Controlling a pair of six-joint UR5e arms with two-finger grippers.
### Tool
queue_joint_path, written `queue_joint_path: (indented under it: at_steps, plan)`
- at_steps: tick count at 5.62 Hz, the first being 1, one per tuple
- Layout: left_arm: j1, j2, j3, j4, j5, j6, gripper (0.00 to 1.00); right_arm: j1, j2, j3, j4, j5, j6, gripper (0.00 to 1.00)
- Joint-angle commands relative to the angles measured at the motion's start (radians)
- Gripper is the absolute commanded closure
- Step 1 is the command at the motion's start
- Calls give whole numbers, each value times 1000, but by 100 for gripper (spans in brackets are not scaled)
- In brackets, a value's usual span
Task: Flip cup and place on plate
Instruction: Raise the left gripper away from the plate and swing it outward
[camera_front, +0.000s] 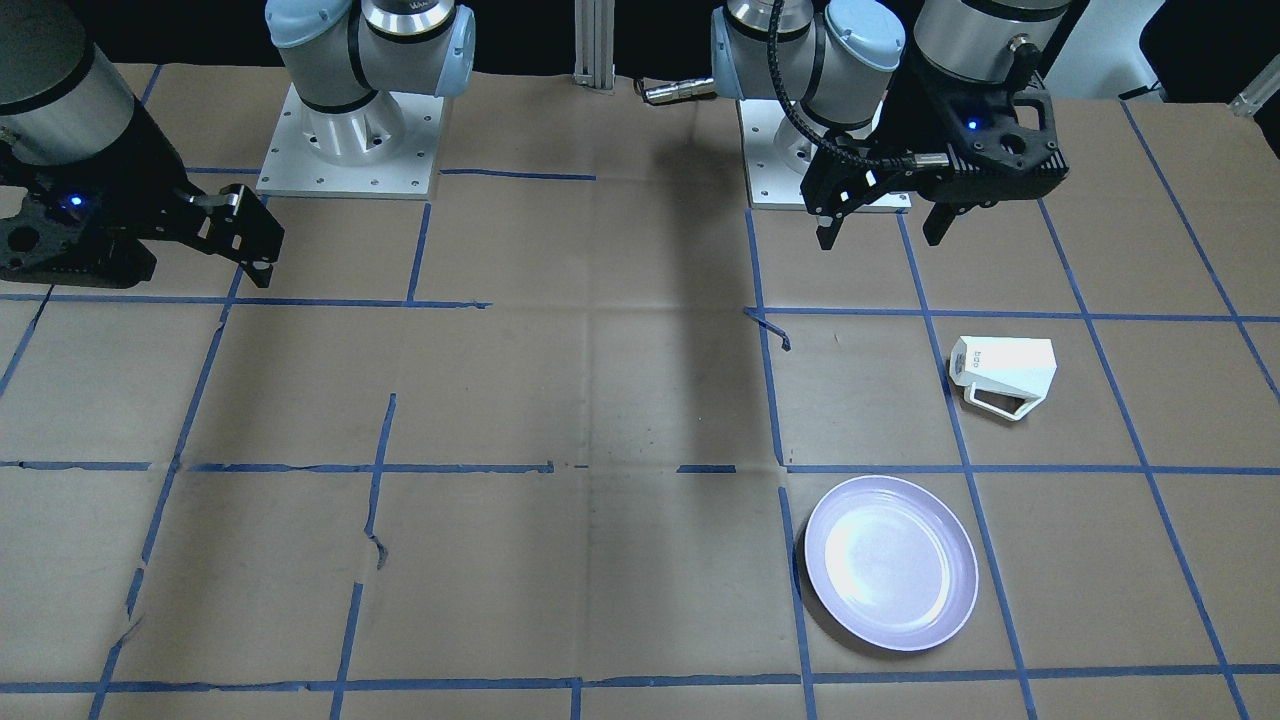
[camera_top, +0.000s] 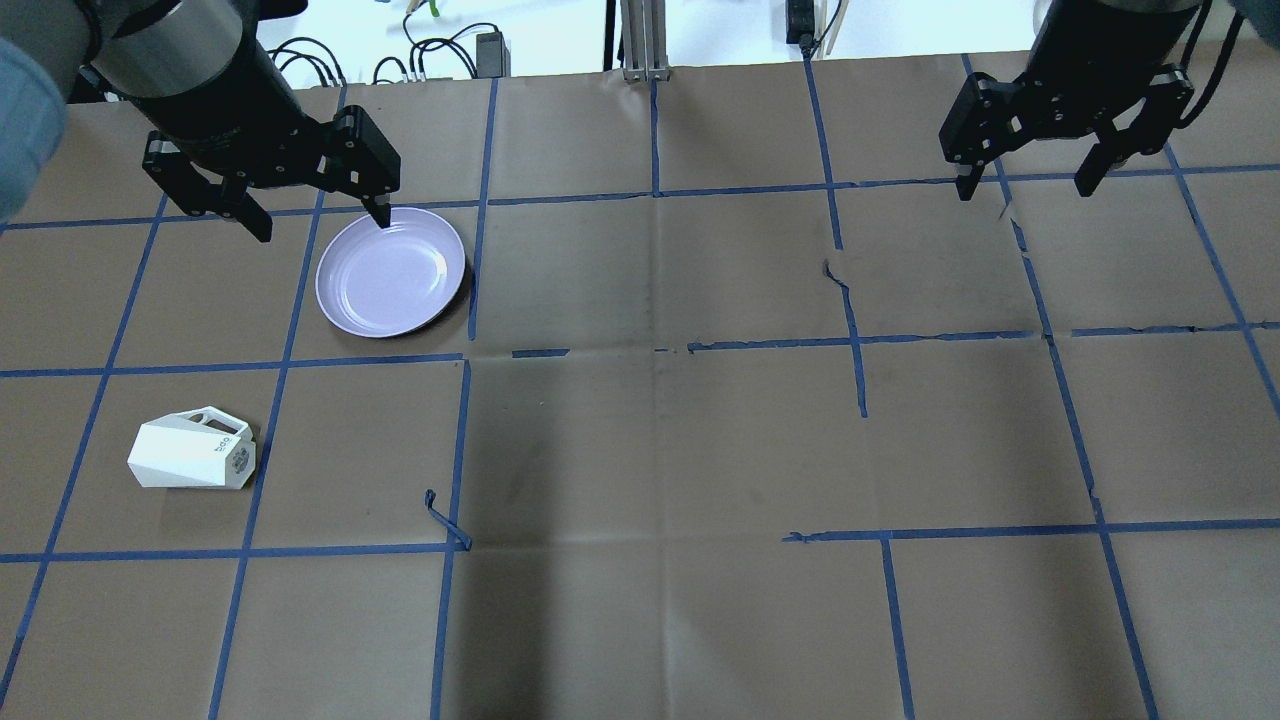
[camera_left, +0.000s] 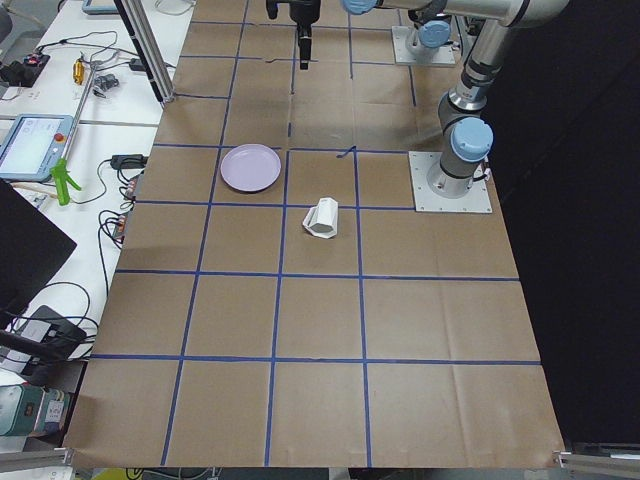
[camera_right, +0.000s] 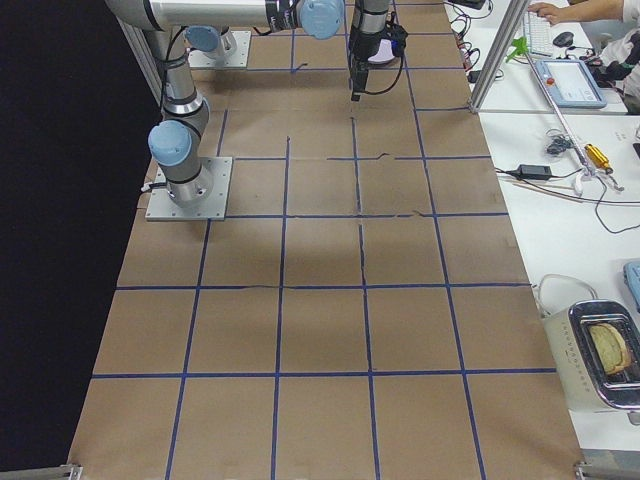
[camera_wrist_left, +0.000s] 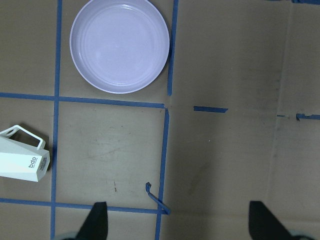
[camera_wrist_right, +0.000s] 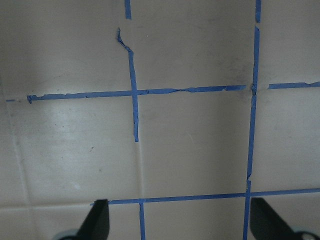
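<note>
The white faceted cup (camera_top: 192, 462) lies on its side on the table's left part, handle toward the far side, printed base pointing toward the table's middle. It also shows in the front view (camera_front: 1003, 375) and at the left edge of the left wrist view (camera_wrist_left: 22, 160). The lavender plate (camera_top: 391, 272) sits empty one grid square beyond it, as the front view (camera_front: 891, 562) and the left wrist view (camera_wrist_left: 120, 45) show. My left gripper (camera_top: 322, 226) hangs open and empty, high over bare paper to the plate's right. My right gripper (camera_top: 1023, 188) hangs open and empty far to the right.
The table is covered in brown paper (camera_top: 660, 450) with a blue tape grid. A loose curl of tape (camera_top: 445, 520) lies right of the cup. The two arm bases (camera_front: 350, 140) stand at the robot's edge. Benches with gear line the table's far side.
</note>
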Motion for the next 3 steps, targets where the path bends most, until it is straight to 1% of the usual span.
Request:
queue_joint_path:
  at_steps: [1,2,3]
  plan:
    - [-1,3,-8,0,4,2,2,0,0,0,0,0,0,0]
    - [19,26,-23,-1,9,14,2,0,0,0,0,0,0,0]
    - [89,32,-23,-10,9,110,2,0,0,0,0,0,0,0]
